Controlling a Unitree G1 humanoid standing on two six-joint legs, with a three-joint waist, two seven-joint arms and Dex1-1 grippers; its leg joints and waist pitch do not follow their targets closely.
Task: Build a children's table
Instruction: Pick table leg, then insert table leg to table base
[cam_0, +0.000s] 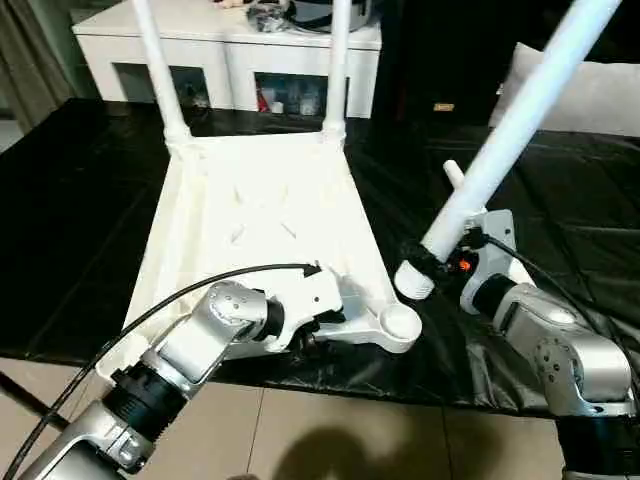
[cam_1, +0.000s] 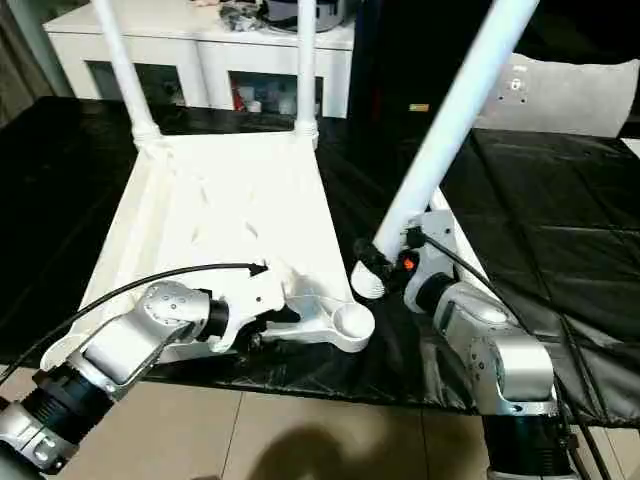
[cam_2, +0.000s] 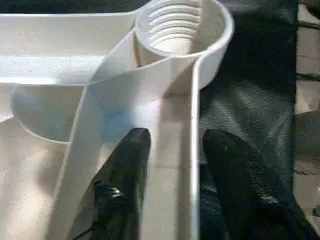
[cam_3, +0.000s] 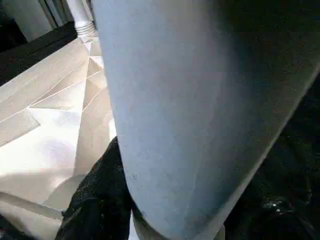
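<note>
We are looking down at the white plastic tabletop (cam_0: 265, 215) lying ribbed underside up on a glossy black sheet (cam_0: 70, 220) — two tapered tube legs (cam_0: 158, 65) standing in its far sockets. Our left gripper (cam_2: 172, 150) is straddling the thin rim beside the threaded round corner socket (cam_0: 400, 322), fingers narrowly apart. Our right gripper (cam_0: 440, 262) is clasping a smooth loose leg (cam_0: 520, 115), tilted, near that socket.

Room light is pretty even from overhead, so the white tabletop (cam_0: 265, 215) comes out bright, nearly blown out, against the dark black sheet (cam_0: 70, 250), which throws back soft glare. A blurry shadow sits on the floor (cam_0: 330, 440) below. Wrist shots are softer: the leg (cam_3: 200, 110) looks bluish, smeared, out of focus.
</note>
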